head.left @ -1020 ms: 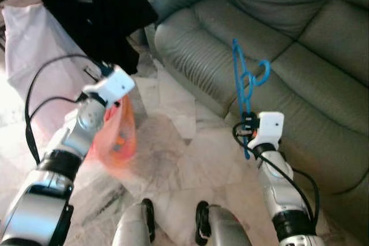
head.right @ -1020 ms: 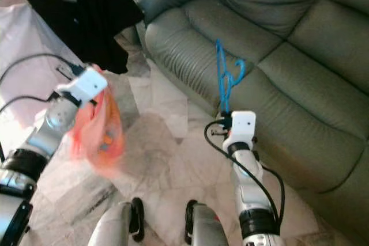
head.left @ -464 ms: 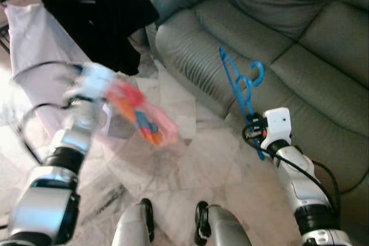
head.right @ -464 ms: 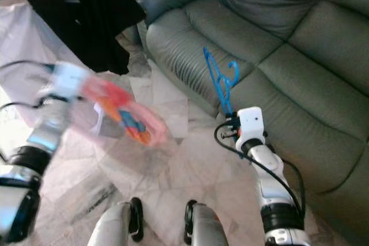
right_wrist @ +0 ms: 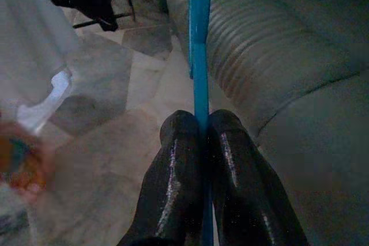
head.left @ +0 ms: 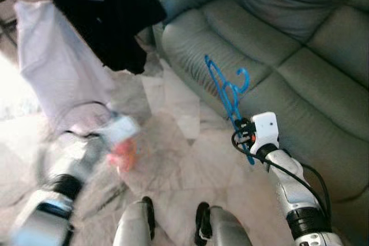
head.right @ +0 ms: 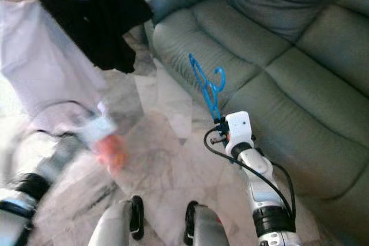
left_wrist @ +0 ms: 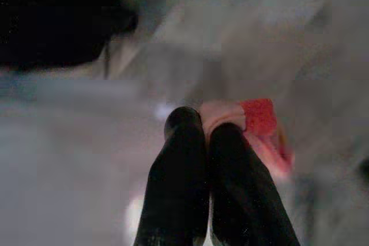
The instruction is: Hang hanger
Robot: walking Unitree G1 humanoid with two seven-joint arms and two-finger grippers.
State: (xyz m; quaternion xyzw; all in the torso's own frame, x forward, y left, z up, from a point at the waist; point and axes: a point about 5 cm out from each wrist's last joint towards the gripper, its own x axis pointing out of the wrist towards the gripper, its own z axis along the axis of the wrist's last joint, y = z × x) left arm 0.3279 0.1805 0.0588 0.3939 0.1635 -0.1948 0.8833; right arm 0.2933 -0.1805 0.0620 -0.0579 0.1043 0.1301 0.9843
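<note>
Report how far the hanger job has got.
Done: the right gripper is shut on the blue hanger, held up in front of the grey sofa. In hand: carrying it; the left gripper is shut on an orange bag, blurred in the head views. Left: the hanger is not yet hung; clothes hang at the far left, likely the place for it.

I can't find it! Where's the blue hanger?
The blue hanger is on the robot's right in the eye views, pinched in the right gripper, held up in front of the grey sofa.
</note>
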